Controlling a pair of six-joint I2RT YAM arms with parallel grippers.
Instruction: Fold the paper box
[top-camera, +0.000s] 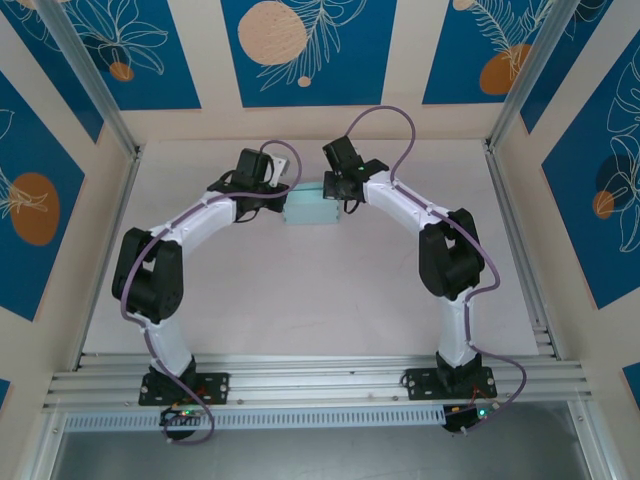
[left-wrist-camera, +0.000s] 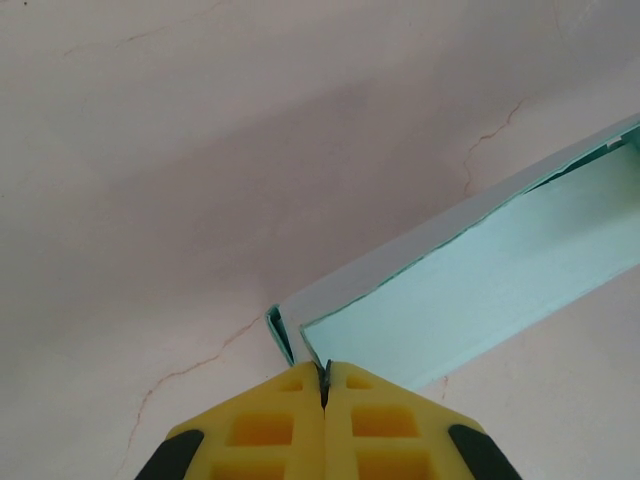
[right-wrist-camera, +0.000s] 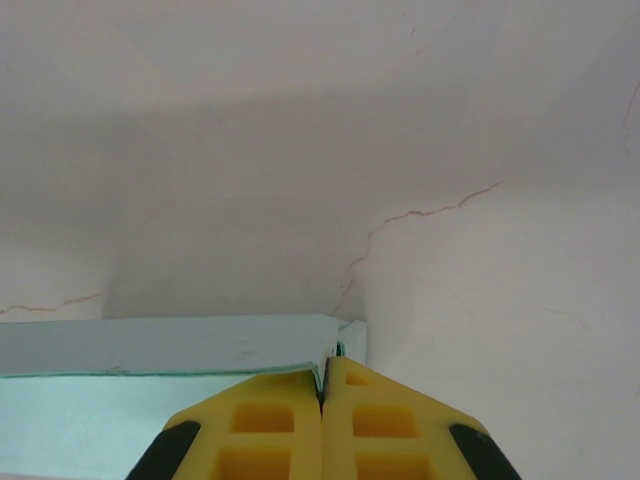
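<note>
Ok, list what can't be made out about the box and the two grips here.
Top external: both ends of the paper box sit under the left wrist and right wrist, hiding the grips.
Left wrist view: the box runs off the right edge; the left fingers cover its near corner.
Right wrist view: the box runs off the left edge; the right fingers hide how much card they pinch.

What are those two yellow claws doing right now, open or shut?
Left gripper: closed, pinching a wall of the paper box.
Right gripper: closed, pinching the paper box's wall at its other end.
</note>
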